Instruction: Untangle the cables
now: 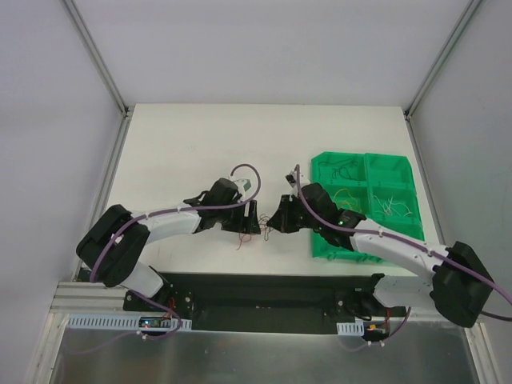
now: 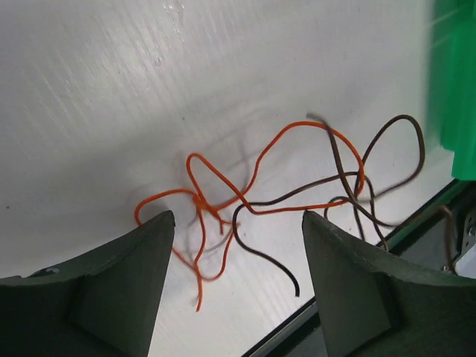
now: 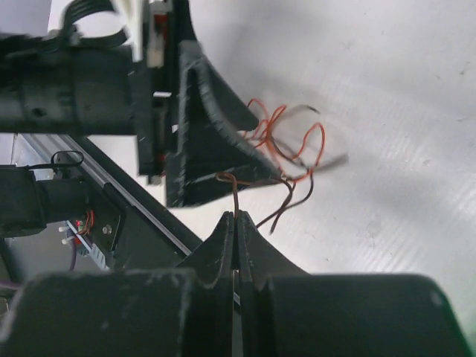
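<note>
- You see bright, even light — the table [image 2: 111, 89] shines a little near the top.
- The cables [image 2: 199, 198] throw soft shadows; in the right wrist view they blur.

Colours: orange cable [image 2: 199, 199], dark brown cable [image 2: 405, 117], plain white desk [image 2: 111, 89], green tray [image 2: 455, 97]. Left tool [image 2: 238, 219] and right tool [image 3: 236, 219] dark grey. Arm cables [image 1: 168, 212] purple.

From above the cables [image 1: 260, 234] are too small to sort by strand, and the left gripper [image 1: 253, 218] hides part of them in the right wrist view.
</note>
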Robot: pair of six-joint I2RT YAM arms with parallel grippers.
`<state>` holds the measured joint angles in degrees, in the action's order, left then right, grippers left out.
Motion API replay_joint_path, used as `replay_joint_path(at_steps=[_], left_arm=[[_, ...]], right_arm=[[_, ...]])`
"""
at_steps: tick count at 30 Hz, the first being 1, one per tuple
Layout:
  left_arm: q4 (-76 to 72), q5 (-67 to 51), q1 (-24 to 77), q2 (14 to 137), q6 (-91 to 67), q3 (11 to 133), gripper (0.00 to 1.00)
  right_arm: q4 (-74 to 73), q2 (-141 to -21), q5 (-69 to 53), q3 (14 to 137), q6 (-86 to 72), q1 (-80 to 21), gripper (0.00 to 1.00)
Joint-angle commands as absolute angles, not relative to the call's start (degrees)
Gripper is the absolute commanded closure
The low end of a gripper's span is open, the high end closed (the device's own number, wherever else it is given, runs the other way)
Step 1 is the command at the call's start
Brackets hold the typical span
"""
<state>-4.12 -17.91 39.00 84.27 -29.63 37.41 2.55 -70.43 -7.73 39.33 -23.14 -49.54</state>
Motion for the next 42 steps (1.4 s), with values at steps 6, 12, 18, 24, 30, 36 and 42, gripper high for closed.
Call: replay_joint_path(at_steps=[6, 12, 18, 24, 30, 36, 42], left_arm=[[-0.26, -7.04, 35.86, 89.21, -34.28, 38.06, 0.38], [1.04, -6.68, 32.61, 85.87, -33.66, 35.86, 0.49], [1.49, -7.64, 29.71, 84.47, -32.78, 35.07, 0.60], [2.55, -9.84, 26.46, 81.48, -32.17, 34.19, 0.61], [5.79, -14.85, 26.46, 72.70, -30.50, 37.69, 0.38], [11.85, -21.88, 26.37, 66.45, -25.06, 46.30, 0.25], [17.31, -24.17, 25.58, 63.72, -21.37, 58.94, 0.20]], right_arm=[[-15.71, -51.43, 4.46, 56.83, -14.17, -49.22, 1.00], [-23.99, -45.62, 13.62, 70.03, -5.99, -47.20, 1.00], [-27.51, -46.32, 18.80, 78.21, 1.13, -46.85, 1.00], [-29.45, -46.41, 27.23, 83.49, 5.18, -46.58, 1.00], [-29.44, -47.98, 31.11, 84.03, 6.94, -45.36, 1.00], [-31.37, -51.85, 29.37, 83.94, 5.89, -39.13, 1.00], [-36.74, -59.14, 17.42, 86.40, 2.20, -24.19, 1.00]])
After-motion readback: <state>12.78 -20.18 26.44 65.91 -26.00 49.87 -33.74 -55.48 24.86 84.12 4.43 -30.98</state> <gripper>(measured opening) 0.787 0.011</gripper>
